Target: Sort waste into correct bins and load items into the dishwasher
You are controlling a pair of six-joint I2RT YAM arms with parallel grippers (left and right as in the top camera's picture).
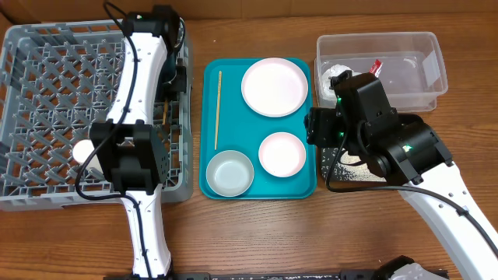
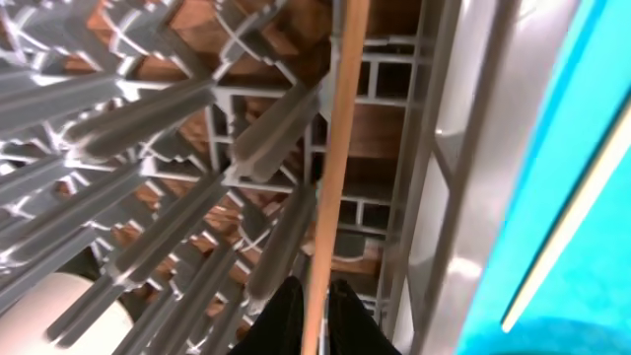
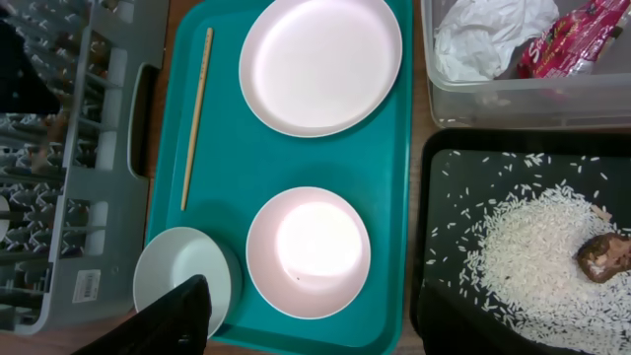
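- Waste binned: wrapper [image 3: 577, 39] in tub [image 3: 513, 99], rice [image 3: 532, 247] in black tray [image 3: 444, 296].
- Left fingers [image 2: 281, 320] pinch chopstick [image 2: 335, 148] at rack [image 1: 47, 70]; right fingers [image 3: 182, 316]: empty.
- Pending at rack's 3 o'clock: plate [image 1: 275, 86], bowls [image 1: 282, 153], second chopstick [image 1: 218, 109].

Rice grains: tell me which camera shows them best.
Right wrist: the rice grains lie spread in the black tray, with a brown scrap. Overhead, the right arm covers most of that tray. The left wrist view shows dish rack and a chopstick, no rice.

A flat teal rectangular plastic serving tray [image 1: 233, 117] with rounded corners lies at the centre of the overhead view, resting on a brown wood-grain table [image 1: 257, 233] that fills the background.
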